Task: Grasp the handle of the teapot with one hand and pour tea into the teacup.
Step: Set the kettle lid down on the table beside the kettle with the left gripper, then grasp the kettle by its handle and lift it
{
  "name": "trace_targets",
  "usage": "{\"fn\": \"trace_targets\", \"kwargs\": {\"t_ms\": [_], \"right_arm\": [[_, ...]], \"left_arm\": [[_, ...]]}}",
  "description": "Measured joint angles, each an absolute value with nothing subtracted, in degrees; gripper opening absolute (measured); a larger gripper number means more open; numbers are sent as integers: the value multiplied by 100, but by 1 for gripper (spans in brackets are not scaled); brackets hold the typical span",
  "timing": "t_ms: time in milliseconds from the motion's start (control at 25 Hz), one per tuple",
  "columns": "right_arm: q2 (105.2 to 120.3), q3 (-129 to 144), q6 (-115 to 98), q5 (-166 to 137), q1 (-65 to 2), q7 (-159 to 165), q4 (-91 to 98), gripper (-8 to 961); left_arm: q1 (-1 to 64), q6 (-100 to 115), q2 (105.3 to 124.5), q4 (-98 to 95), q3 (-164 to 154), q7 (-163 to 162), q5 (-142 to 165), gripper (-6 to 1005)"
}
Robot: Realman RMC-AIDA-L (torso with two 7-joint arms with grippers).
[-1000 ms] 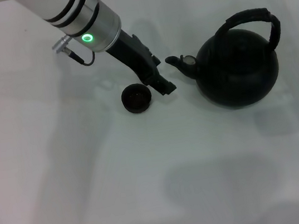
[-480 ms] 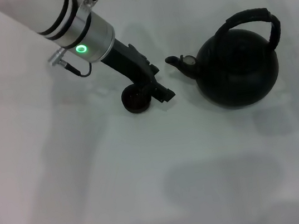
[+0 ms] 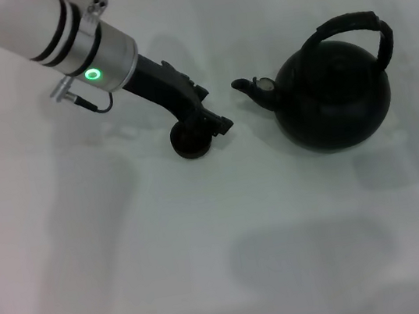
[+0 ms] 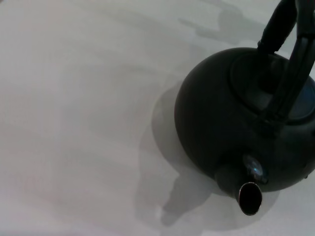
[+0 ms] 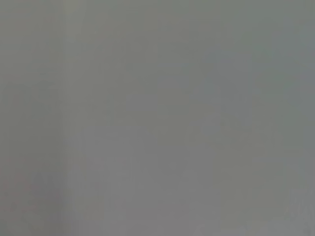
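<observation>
A plain white table (image 3: 210,267) spreads under everything, faintly shadowed.

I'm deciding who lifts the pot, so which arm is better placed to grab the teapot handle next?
Left, probably. The left gripper is over the teacup, beside the teapot, whose handle stands free and upright. The right arm appears in no view.

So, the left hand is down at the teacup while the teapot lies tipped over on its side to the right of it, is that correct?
Not quite. The head view shows the teapot standing upright on the table, its handle arching over the top and nothing gripping it. The rest holds: the left hand is down at the teacup, and the teapot sits to the right of it.
</observation>
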State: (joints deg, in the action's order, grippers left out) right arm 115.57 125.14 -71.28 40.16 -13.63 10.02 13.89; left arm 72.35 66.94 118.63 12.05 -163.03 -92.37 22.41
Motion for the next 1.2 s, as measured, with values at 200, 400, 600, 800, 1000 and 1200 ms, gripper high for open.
{"fn": "trace_targets", "kwargs": {"t_ms": [200, 400, 600, 800, 1000, 1200], "right_arm": [[11557, 12516, -7125, 4015, -1363, 1002, 1393, 874], [11557, 12516, -7122, 4021, -1362, 1002, 1398, 875], [11557, 12516, -7121, 4025, -1362, 1002, 1398, 875], [11558, 12516, -7119, 4022, -1370, 1002, 1398, 874], [11560, 12531, -7118, 4026, -1371, 1002, 1397, 875], [11567, 12522, -7120, 4026, -1357, 1002, 1397, 874]], "left_arm": [[7140, 6920, 11865, 1423, -16304, -8869, 1859, 775], [7046, 6992, 11862, 1583, -16304, -8739, 1760, 776], [6951, 7064, 11861, 1795, -16303, -8708, 1686, 776], [6808, 7187, 11858, 2108, -16304, -8469, 1283, 777], [6727, 7408, 11850, 2599, -16304, -8223, 768, 777], [6249, 7681, 11854, 2842, -16303, -7634, -471, 777]]}}
